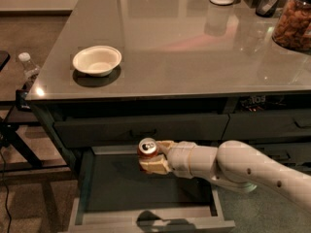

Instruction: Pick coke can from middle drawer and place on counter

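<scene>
The gripper (150, 159) is pinching the coke can (146, 148), which stands upright at its left tip, with the open middle drawer (136, 193) below the gripper and the worktop (184, 52) up above it.

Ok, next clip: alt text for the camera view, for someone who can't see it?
The robot's tan claw grips a small red-brown soda can with a silver top at the back of the open dark grey-green drawer, below the glossy grey counter. A round white bowl sits on the counter, toward the view's left.
</scene>
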Robot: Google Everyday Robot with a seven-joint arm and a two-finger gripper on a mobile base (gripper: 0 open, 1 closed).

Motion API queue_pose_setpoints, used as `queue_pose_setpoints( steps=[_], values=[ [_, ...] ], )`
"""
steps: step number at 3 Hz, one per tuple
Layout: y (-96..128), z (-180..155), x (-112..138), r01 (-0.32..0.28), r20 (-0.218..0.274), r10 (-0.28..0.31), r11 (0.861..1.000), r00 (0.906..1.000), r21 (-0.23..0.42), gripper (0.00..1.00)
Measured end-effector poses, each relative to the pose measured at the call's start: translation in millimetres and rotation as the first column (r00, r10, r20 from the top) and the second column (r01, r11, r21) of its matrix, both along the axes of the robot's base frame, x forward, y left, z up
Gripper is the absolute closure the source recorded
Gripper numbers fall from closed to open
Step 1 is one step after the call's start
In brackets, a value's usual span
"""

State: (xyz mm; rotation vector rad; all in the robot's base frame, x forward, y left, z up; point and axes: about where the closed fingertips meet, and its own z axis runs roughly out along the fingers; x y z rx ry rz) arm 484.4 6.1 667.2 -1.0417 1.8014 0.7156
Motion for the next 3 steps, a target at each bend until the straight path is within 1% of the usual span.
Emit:
queue_pose_setpoints(
  steps=[1,2,3],
  values=[
    [-6.7,48.8,10.1,0.0,0.049,0.001,1.0,0.9988,-0.03,1.0],
    [-5.8,51.9,10.5,0.001,0.054,0.001,1.0,0.9985,-0.028,1.0],
    [-17.1,81.6,16.4,0.034,0.085,-0.031,0.999,0.9959,-0.033,1.0]
  ],
)
